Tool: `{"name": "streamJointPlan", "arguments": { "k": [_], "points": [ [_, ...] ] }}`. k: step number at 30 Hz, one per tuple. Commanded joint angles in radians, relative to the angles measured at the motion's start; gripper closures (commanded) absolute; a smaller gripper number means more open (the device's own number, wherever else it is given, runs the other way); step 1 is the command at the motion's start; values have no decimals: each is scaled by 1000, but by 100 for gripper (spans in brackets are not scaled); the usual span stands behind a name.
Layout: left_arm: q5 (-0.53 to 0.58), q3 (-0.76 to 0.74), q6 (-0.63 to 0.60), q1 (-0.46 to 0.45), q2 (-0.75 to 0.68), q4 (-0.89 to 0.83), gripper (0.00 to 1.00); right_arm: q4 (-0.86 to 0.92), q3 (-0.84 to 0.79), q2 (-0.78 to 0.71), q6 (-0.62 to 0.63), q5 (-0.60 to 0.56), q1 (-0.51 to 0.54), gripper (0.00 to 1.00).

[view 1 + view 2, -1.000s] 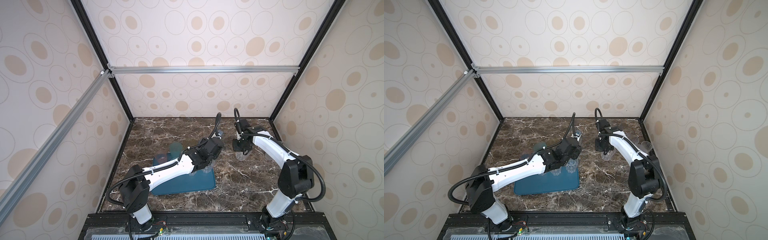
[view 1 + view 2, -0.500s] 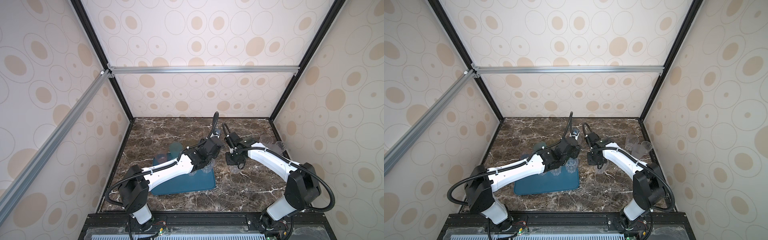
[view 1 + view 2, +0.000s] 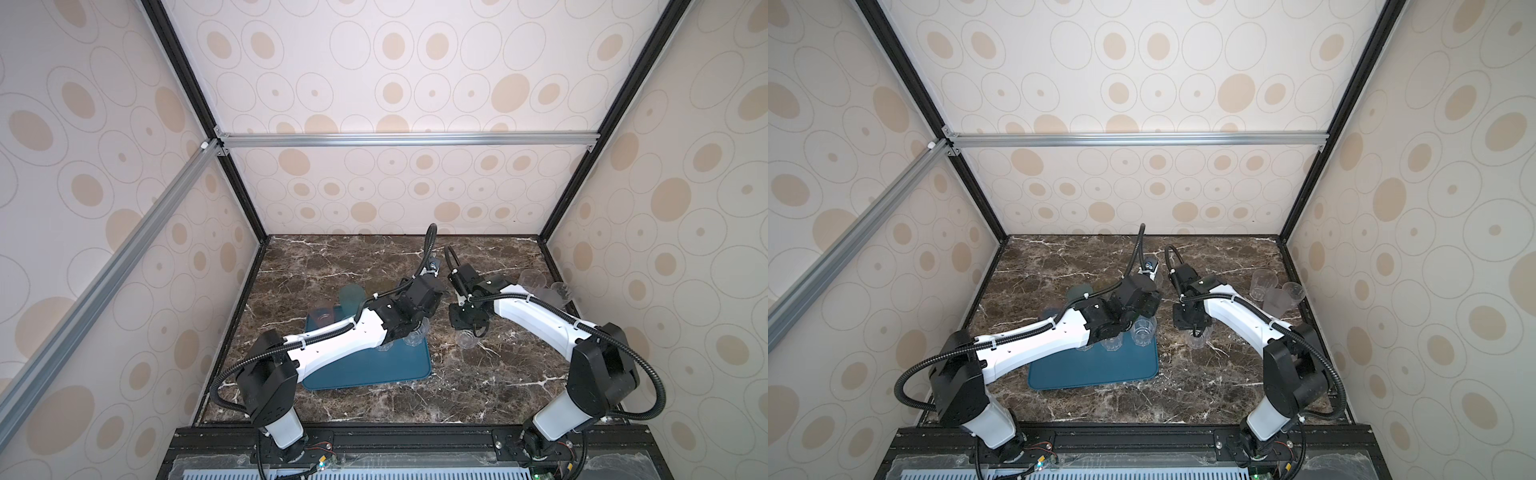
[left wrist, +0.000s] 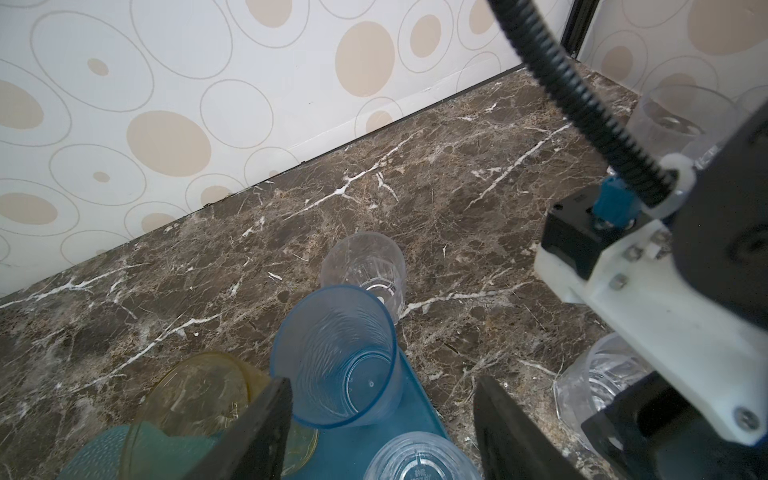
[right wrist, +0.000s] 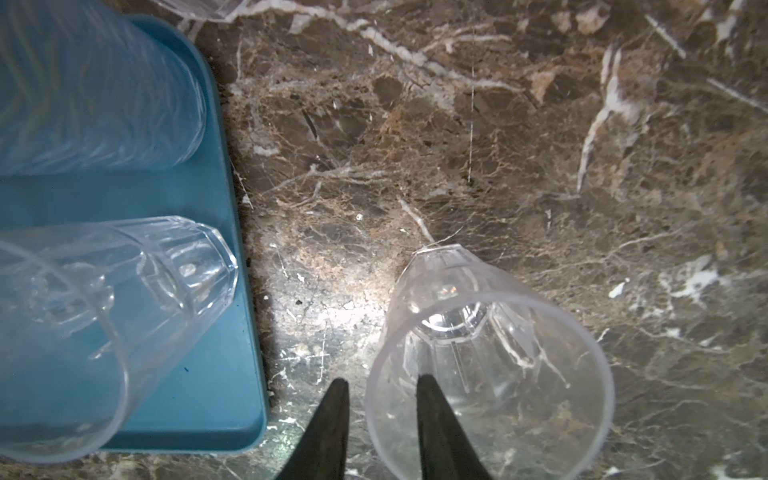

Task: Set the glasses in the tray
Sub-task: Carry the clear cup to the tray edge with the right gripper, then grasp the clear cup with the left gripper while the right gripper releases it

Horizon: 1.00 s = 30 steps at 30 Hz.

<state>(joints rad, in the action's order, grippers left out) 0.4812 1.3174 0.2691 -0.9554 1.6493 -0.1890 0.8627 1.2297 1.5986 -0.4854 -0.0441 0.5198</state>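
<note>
Standing upright on veined brown marble (image 5: pixel 540 145) just beside the smooth teal tray's (image 5: pixel 216 374) rounded rim, a clear faceted plastic glass (image 5: pixel 490 374) has its thin wall between the right gripper's (image 5: pixel 382 378) narrowly parted black jaws, gaps either side, while the left gripper (image 4: pixel 382 432) gapes wide and empty above the tray.

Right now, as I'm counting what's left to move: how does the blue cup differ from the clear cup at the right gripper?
The blue cup is tinted with a rippled wall; the clear cup is colourless with a faceted base. The blue cup stands on the tray; the clear cup stands on the marble beside it. Both are upright, mouths up.
</note>
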Motion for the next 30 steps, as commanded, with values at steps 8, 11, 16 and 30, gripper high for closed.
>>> {"name": "streamJointPlan", "arguments": {
  "k": [8, 11, 16, 30],
  "points": [
    [-51, 133, 51, 12, 26, -117, 32, 95, 114, -136, 32, -4, -78, 63],
    [-138, 209, 64, 12, 83, -181, 33, 80, 105, -173, 31, 13, -156, 62],
    [-307, 300, 82, 9, 176, -220, 39, 23, 55, -234, 24, 8, -270, 62],
    [-456, 602, 36, -31, 485, -429, 48, -39, -61, -257, 29, 44, -372, 62]
  ]
}}
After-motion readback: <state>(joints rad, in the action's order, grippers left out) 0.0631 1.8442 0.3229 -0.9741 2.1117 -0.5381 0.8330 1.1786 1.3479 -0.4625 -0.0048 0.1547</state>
